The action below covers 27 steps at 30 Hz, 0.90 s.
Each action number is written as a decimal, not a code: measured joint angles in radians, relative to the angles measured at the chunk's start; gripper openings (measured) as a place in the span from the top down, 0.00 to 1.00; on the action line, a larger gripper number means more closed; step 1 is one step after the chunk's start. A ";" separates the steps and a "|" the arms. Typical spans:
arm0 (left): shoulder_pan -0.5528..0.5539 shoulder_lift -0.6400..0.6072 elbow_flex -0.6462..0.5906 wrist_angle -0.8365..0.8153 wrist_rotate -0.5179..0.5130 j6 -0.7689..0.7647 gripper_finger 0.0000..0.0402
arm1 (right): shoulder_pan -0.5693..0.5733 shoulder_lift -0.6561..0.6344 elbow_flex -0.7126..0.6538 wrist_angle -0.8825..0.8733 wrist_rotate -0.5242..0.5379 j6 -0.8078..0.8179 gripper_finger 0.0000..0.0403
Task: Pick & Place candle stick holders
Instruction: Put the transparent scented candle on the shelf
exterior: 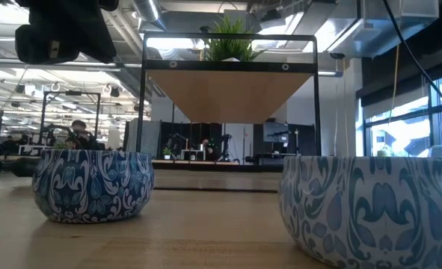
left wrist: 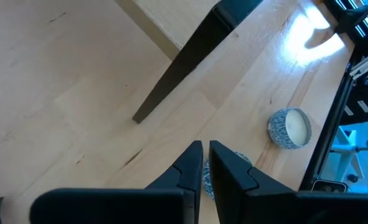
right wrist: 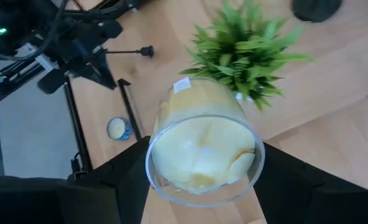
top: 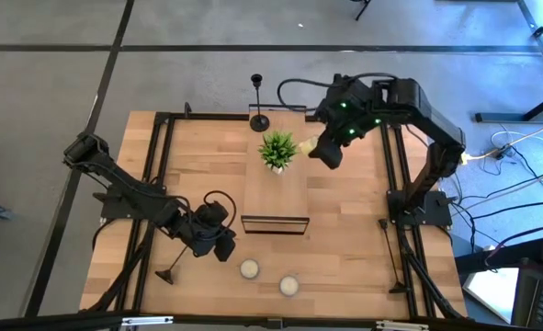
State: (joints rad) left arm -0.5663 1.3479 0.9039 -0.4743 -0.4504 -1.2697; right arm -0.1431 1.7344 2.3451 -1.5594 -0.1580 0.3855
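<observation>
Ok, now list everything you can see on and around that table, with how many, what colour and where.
candle stick holders: three seen, black; one upright at the far edge, one lying at the front left, one lying at the front right
tin candles: two, blue-and-white tins, white wax; near the front edge
glass candle: one, pale yellow; held above the table beside the plant
plant: one, green; on the shelf
shelf: one, wood top, black frame; table centre
table: one, light wood, black rails
left gripper: dark, fingers nearly together, front left by a lying holder
right gripper: dark, gripping the glass candle, far right of centre
</observation>
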 joint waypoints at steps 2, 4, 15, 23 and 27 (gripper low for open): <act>0.000 -0.005 0.000 0.002 0.000 0.000 0.95 | 0.016 0.000 0.000 0.005 0.000 0.005 0.41; 0.000 -0.013 0.000 0.009 -0.005 0.000 0.95 | 0.030 0.000 0.000 0.013 -0.001 0.009 0.41; 0.002 -0.068 0.000 0.007 -0.057 0.027 0.95 | 0.100 -0.001 -0.014 -0.009 0.029 0.019 0.41; 0.002 -0.070 0.000 0.007 -0.057 0.026 0.95 | 0.184 0.001 -0.135 -0.011 0.068 -0.009 0.41; 0.002 -0.070 0.000 0.007 -0.057 0.026 0.95 | 0.208 0.001 -0.250 -0.012 0.086 -0.012 0.41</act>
State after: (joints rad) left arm -0.5644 1.2778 0.9039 -0.4673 -0.5072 -1.2438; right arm 0.0649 1.7351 2.0954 -1.5715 -0.0723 0.3737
